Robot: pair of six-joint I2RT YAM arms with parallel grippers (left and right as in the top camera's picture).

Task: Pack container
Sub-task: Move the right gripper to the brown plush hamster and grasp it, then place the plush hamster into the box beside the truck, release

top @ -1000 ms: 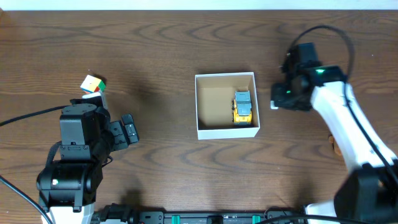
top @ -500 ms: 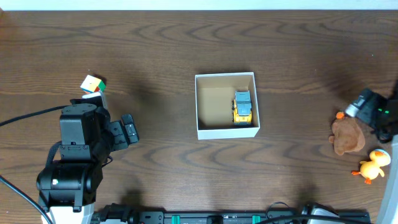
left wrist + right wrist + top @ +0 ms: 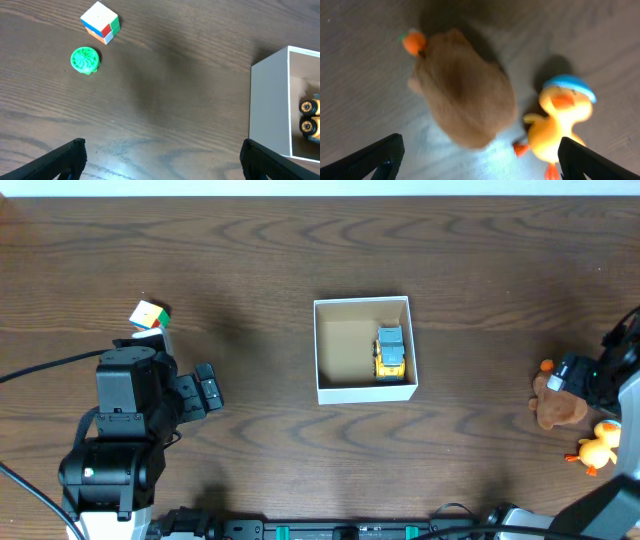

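Observation:
The container [image 3: 365,392] is a white box with a tan inside at the table's middle, and a yellow and blue toy car [image 3: 390,352] lies in its right half. In the left wrist view the container's wall [image 3: 270,105] is at the right, with the car's wheels [image 3: 309,116] showing. My left gripper [image 3: 207,388] is open and empty, left of the box [image 3: 162,160]. My right gripper [image 3: 572,378] is open above a brown plush toy [image 3: 556,410] at the far right. In the right wrist view the plush [image 3: 465,95] lies ahead of the jaws [image 3: 480,157], not between them.
A yellow duck toy [image 3: 600,446] lies right of the plush, also in the right wrist view [image 3: 561,117]. A colour cube [image 3: 149,315] sits at the left, also in the left wrist view [image 3: 100,22], with a green round toy [image 3: 85,60] beside it.
My right arm has swung from beside the box's right side to the far right and now hangs over the brown plush. The left arm has not moved.

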